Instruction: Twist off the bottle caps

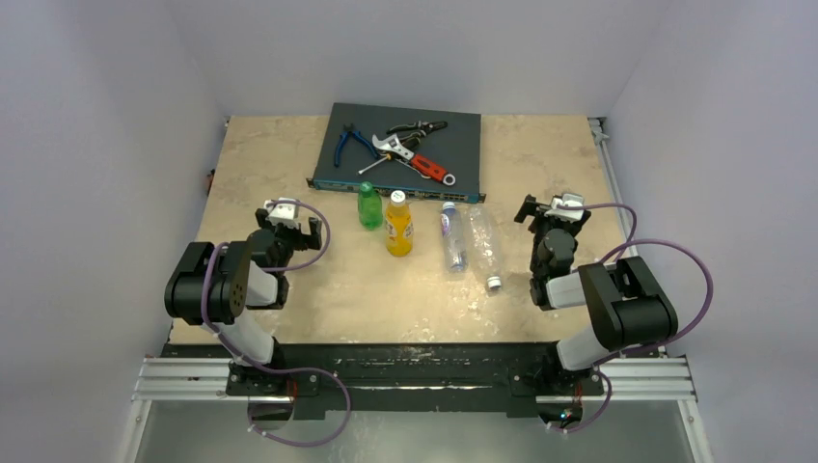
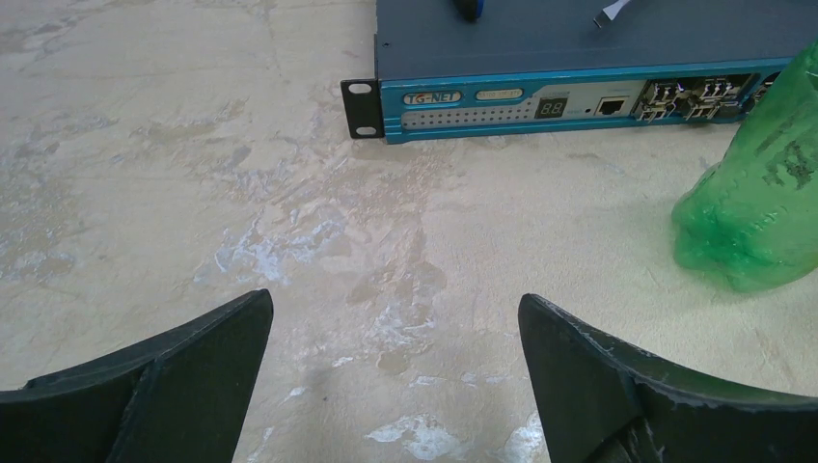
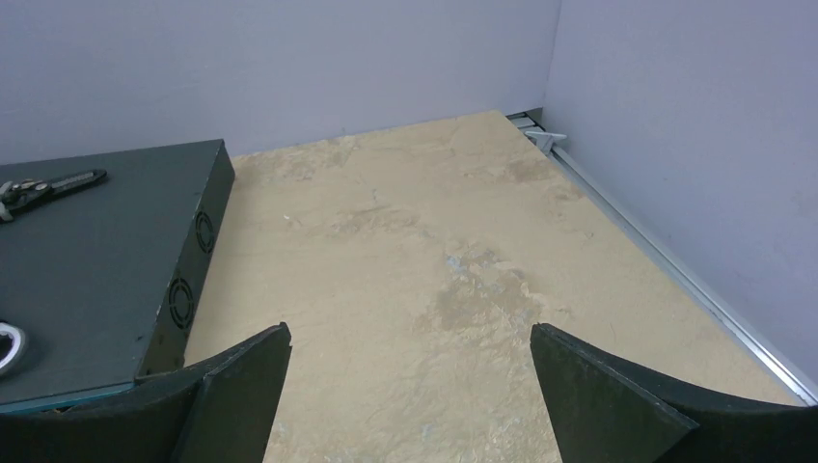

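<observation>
1. The desk (image 1: 280,164) carried a network switch (image 1: 463,154) at the middle of its far edge.
2. The left gripper (image 1: 289,224) hung released and empty near the left edge. The right gripper (image 1: 548,210) hung the same way near the right edge.
3. Between them, mid-desk, the green bottle (image 1: 369,206) and orange-yellow bottle (image 1: 398,228) stood upright. The blue-labelled bottle (image 1: 451,237) and larger clear bottle (image 1: 484,249) lay flat.
4. The green cap (image 1: 367,186) and the other bottles' caps sat on their necks.

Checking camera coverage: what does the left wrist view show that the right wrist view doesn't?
Only left wrist: the green bottle and the blue port face of the network switch. Only right wrist: the switch's vented side, a black-handled tool on top, the table-edge rail, the walls. Both: the switch, the tabletop, plus each view's own open claw.
</observation>
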`<action>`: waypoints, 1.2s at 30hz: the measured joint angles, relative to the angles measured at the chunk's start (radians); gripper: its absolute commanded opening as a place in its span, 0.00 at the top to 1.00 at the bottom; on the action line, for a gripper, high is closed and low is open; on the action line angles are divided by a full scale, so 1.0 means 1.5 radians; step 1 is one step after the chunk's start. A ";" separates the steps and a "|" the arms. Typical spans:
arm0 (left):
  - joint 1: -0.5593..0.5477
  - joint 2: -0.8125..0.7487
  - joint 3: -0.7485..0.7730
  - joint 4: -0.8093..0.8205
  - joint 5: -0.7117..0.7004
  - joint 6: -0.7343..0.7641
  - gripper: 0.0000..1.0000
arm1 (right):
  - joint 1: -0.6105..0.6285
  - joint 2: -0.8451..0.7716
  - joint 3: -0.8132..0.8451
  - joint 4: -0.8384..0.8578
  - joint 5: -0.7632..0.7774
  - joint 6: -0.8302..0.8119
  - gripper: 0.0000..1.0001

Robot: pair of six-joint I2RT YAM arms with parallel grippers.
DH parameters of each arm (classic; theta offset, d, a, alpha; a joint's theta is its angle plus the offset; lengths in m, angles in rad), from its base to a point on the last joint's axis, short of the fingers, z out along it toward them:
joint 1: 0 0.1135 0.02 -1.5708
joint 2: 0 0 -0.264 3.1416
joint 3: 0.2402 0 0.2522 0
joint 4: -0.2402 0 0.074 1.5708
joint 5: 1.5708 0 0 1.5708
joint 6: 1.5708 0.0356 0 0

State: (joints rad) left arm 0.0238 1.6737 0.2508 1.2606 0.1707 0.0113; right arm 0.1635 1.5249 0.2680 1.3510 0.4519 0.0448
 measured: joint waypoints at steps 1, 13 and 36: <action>0.000 0.000 0.000 0.000 0.000 0.000 0.00 | 0.000 0.000 0.000 0.000 0.000 0.000 0.01; 0.000 0.000 0.000 0.000 0.000 0.000 0.00 | 0.000 0.000 0.000 -0.004 0.011 0.008 0.01; 0.006 -0.123 0.558 -0.967 0.176 0.068 0.00 | 0.004 -0.283 0.254 -0.513 -0.007 0.205 0.01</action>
State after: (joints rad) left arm 0.0326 1.4895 1.0885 -0.1905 0.4351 0.1139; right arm 0.1688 1.1007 0.6487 0.5812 0.4419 0.3519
